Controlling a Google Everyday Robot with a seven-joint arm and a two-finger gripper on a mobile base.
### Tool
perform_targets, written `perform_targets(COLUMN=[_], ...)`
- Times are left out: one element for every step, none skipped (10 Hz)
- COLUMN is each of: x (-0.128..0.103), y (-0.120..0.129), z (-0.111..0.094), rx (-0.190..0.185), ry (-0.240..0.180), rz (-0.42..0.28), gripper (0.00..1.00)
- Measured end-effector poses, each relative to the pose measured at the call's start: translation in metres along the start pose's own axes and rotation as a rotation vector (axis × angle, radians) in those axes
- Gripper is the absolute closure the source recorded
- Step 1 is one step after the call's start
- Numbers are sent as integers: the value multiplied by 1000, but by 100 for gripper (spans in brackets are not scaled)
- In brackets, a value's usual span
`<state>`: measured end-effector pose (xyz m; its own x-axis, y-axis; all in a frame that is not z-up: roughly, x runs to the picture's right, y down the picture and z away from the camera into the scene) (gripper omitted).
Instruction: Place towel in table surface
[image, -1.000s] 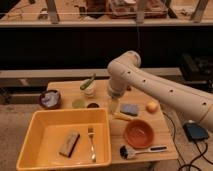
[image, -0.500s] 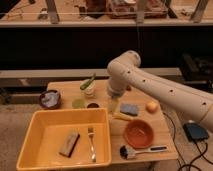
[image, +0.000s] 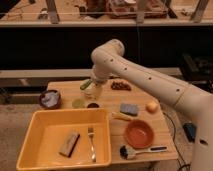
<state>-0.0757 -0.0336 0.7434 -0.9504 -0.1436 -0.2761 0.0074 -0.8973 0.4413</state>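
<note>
A crumpled pale towel (image: 49, 99) lies in a dark bowl (image: 43, 94) at the left end of the wooden table (image: 165, 127). My white arm reaches in from the right and bends down over the back of the table. My gripper (image: 93, 91) hangs high above the tabletop, to the right of the bowl and apart from it. A green object (image: 85, 84) lies right beside the gripper on its left.
A yellow bin (image: 40, 125) at the front left holds a brown block (image: 69, 144) and a fork (image: 91, 143). On the table are two small cups (image: 78, 103), a blue sponge (image: 129, 108), an orange (image: 152, 106), a red bowl (image: 138, 133) and a brush (image: 136, 150).
</note>
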Motion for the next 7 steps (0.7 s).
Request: perform_targets(x=[20,41,53,52,50,52,53], y=[12,23,29,29,30,30,30], z=[8,16,20,20,19,21,22], rx=[-4,-11,-14,-14,-16,-14,-10], ry=[37,66,80,80,79,80,81], rz=[-8,-25,-36,-35,-31,-34,-33], gripper=[20,20,20,20,20,20,20])
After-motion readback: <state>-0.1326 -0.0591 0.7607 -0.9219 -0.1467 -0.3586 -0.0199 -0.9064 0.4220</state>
